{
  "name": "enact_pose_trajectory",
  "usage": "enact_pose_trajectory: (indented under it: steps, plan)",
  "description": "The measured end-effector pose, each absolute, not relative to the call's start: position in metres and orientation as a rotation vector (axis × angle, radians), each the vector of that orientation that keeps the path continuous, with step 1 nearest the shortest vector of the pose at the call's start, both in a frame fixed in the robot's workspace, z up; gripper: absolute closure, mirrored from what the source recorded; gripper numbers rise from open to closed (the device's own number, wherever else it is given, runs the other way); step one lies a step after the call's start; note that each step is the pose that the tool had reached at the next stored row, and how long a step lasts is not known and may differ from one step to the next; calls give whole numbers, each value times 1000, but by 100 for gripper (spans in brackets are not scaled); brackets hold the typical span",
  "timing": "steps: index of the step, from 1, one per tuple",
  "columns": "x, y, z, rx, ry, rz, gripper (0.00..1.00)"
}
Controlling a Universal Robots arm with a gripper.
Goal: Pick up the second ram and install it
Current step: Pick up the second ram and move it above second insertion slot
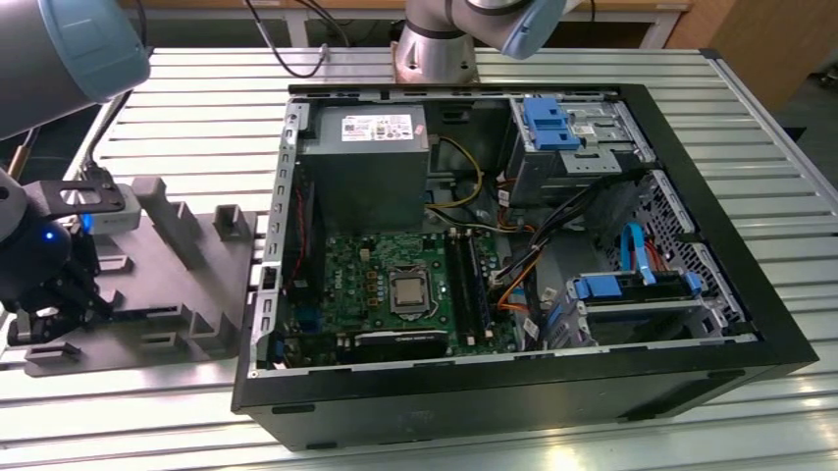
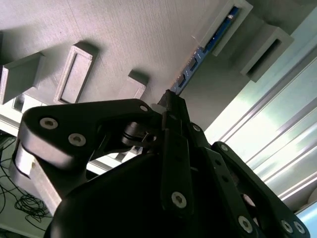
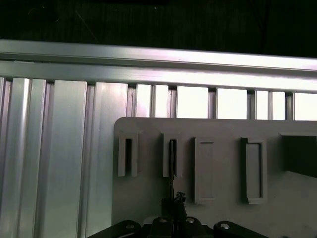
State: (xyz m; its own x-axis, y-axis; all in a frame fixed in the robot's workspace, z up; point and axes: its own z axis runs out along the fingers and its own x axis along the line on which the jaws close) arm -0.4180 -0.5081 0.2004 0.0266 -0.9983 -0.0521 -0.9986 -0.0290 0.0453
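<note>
1. We see the grey tray (image 1: 171,257) lying flat on the worktop (image 1: 196,108) at the exterior view's left. Raised blocks and narrow slots cover its top.
2. In the first wrist view the second ram (image 3: 172,153) stands on edge in one slot of the tray (image 3: 223,130). The slot blocks on either side of it hold nothing.
3. In the second wrist view the second ram (image 2: 198,59) shows its blue-green board edge running away across the tray (image 2: 124,39).
4. The claw (image 2: 171,99) has its fingers drawn together on the near end of the ram, which sits in its slot. In the exterior view the claw (image 1: 55,316) hangs over the tray's far left end.
5. The open computer case (image 1: 524,394) lies on its side just beside the tray. Inside are a green motherboard (image 1: 380,257), a grey power supply (image 1: 367,162) and blue drive brackets (image 1: 552,123).
6. The worktop (image 3: 64,148) is slatted aluminium, and loose cables (image 1: 290,44) trail behind it.
</note>
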Motion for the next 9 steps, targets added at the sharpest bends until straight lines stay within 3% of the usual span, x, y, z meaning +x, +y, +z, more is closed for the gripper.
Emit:
enact_pose_trajectory:
  steps: [9]
  plan:
    - [-418,-507,200,-2248,2186,108,88]
